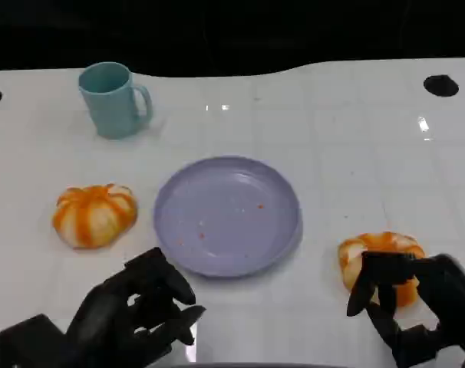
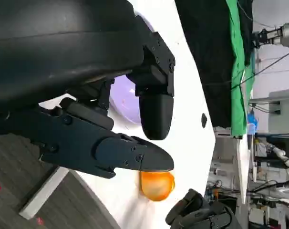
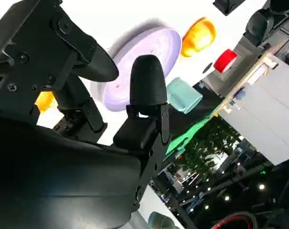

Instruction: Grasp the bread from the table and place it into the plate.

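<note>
Two orange-and-white breads lie on the white table: one (image 1: 94, 215) left of the plate, one (image 1: 380, 254) right of it. Between them sits the lavender plate (image 1: 229, 215), holding nothing but a few crumbs. My right hand (image 1: 417, 303) reaches over the near side of the right bread, its fingers (image 1: 386, 270) nearly closed; the bread still rests on the table. A sliver of that bread (image 3: 44, 101) shows between the fingers in the right wrist view. My left hand (image 1: 136, 310) hovers near the plate's front left rim, fingers loosely apart, holding nothing.
A teal mug (image 1: 113, 100) stands at the back left, handle to the right. The table's far edge runs behind it against a dark background. The left wrist view shows the plate (image 2: 120, 102), the right bread (image 2: 156, 185) and my right hand (image 2: 201, 214).
</note>
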`<act>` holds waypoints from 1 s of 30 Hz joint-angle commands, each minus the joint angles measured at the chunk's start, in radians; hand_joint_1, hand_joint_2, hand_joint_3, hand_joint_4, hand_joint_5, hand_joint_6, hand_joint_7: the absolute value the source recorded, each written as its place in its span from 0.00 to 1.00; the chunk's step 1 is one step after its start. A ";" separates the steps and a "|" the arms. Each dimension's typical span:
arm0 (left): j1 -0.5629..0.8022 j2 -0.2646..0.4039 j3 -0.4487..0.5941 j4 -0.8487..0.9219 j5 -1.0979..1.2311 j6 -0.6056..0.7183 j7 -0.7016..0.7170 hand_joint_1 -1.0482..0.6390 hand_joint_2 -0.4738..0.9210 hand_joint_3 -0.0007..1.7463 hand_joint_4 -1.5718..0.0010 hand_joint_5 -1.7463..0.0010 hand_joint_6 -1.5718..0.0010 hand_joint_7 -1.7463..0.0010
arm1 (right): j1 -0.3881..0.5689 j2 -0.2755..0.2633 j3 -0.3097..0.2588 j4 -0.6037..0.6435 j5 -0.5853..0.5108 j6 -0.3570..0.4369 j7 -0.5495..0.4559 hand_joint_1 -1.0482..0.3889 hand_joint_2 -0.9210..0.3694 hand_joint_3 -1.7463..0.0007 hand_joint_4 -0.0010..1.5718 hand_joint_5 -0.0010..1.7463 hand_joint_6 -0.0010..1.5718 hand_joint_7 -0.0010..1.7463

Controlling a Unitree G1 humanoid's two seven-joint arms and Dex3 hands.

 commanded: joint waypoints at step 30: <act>-0.001 0.012 0.007 0.003 -0.008 -0.005 -0.007 0.26 1.00 0.11 0.59 0.00 0.67 0.05 | 0.004 -0.006 -0.028 -0.074 -0.055 0.000 -0.062 0.66 0.44 0.36 0.48 0.75 0.52 0.45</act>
